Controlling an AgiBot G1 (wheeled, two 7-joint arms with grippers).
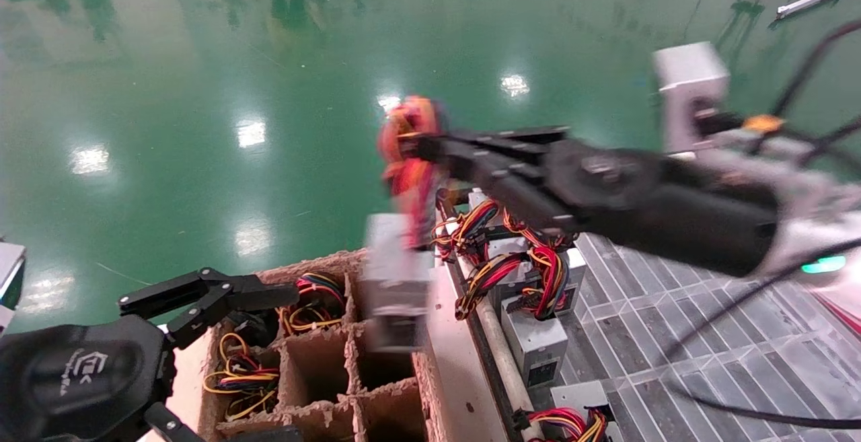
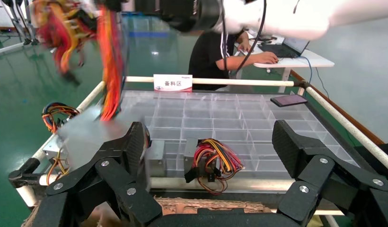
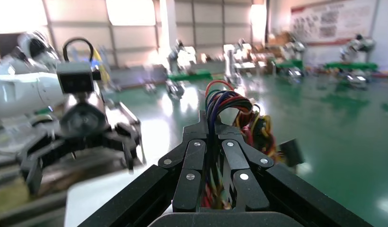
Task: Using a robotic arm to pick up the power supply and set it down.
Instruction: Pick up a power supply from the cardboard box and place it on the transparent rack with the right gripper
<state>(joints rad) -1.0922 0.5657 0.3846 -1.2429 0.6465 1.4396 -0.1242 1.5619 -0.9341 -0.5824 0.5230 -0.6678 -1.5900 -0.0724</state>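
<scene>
Left claw (image 1: 202, 297): nearest the robot, low on its left, fingers (image 2: 296, 146) spread wide with nothing between them, hanging over the cardboard tray (image 1: 316, 375).
Cardboard tray: brown pulp dividers; some cells hold loose coloured wires, others show bare bottoms; its near edge is cut off by the frame.
Power supply (image 1: 397, 287): grey metal box hanging in the air over the tray's right edge, beside the bench (image 1: 672, 334). Long axis runs roughly up and down, the wire end up and the box end down toward the tray.
Wire bundle (image 1: 407, 153): red, orange and yellow, rising from the box to the right claw; smeared, so single strands are hard to make out.
Right claw (image 1: 420, 146): on the robotic arm (image 1: 659, 206) reaching in from the right, pressed together on the wire bundle; the right wrist view shows the wires squeezed between both fingers.
Hidden: the box's label and socket cannot be read; the arm covers part of the bench.
Other power supplies (image 1: 531, 294): several on the bench edge beyond, their wires bunched above them.
Bench: clear gridded top with a white rail.
</scene>
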